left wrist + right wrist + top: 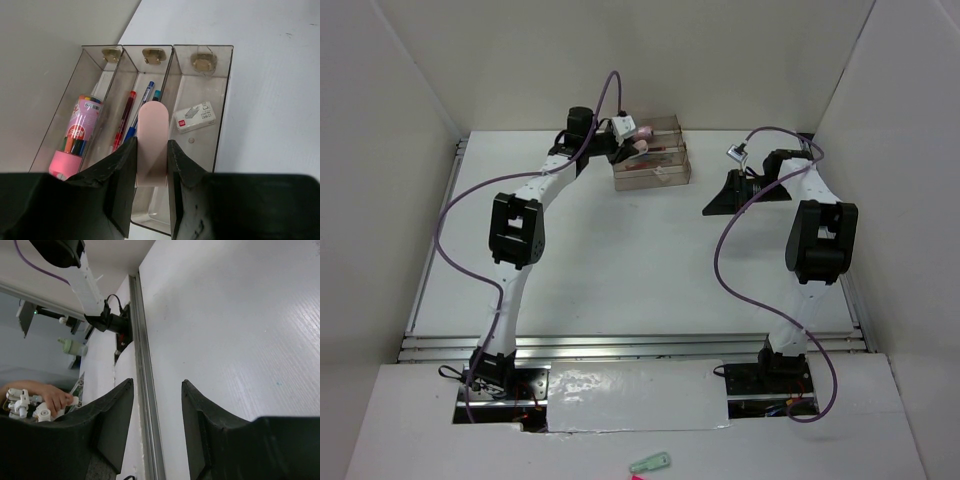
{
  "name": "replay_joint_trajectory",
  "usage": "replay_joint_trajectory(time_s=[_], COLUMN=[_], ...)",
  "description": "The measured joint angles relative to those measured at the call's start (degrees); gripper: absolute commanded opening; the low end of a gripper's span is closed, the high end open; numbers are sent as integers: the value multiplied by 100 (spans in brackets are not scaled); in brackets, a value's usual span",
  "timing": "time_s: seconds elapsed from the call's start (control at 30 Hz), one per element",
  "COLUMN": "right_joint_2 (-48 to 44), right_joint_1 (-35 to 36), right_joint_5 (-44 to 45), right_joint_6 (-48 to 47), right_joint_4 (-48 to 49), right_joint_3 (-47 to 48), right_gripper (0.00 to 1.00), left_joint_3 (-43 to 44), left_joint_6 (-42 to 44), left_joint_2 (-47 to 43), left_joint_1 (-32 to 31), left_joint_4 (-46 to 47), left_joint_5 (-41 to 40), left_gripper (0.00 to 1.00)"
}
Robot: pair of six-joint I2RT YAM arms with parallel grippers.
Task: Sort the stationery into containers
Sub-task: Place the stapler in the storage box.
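The L gripper [151, 149] is shut on a pink stapler [151, 131], one finger on each flat side. The stapler's long side points straight out ahead of the fingers, round end first. It hangs above the clear organiser [223, 105].

The organiser has 3 slots. They run the same way as the stapler, away from the gripper, so no turn looks needed. What counts is side to side. The stapler's round end sits over the divider wall [169, 75] btw the middle slot and the slot on the gripper's R. Its back end is more over the R slot.

In the middle slot, ahead and a bit L of the fingers, a red pen [125, 119] and blue pens [146, 96] lie long ways. In the R slot, just R of the stapler's tip, lies a small white box of staples. The far L slot has a pink tube of colour pens [77, 131].

Best guess: the pink stapler goes w/ the staples, so the gripper needs a small slide to its R before it lets go. Dropped here, it may hit the wall and tip in w/ the pens.

The R gripper [156, 386] is open w/ nothing in it, high over the table [240, 315]. In the top view it is well apart from the organiser, so the L arm is the near one by far.
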Motion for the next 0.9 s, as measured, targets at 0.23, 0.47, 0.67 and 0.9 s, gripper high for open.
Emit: replay_joint_trajectory(time_s=[0.23, 0.47, 0.67, 0.9], right_joint_2=[2, 24, 98, 109], right_joint_1=[0, 2, 26, 42], right_joint_5=[-11, -48, -52, -52], right_joint_6=[-24, -39, -39, -39], right_joint_4=[-2, -4, -4, -4], right_joint_3=[0, 0, 0, 0], right_gripper=[51, 51, 51, 51], left_joint_3=[0, -9, -31, -31], left_joint_6=[-2, 50, 74, 96], left_joint_2=[57, 240, 299, 299], left_joint_1=[33, 74, 103, 114], left_joint_4=[-109, -442, -647, -737], left_joint_5=[101, 190, 205, 216], left_gripper=[12, 15, 18, 22])
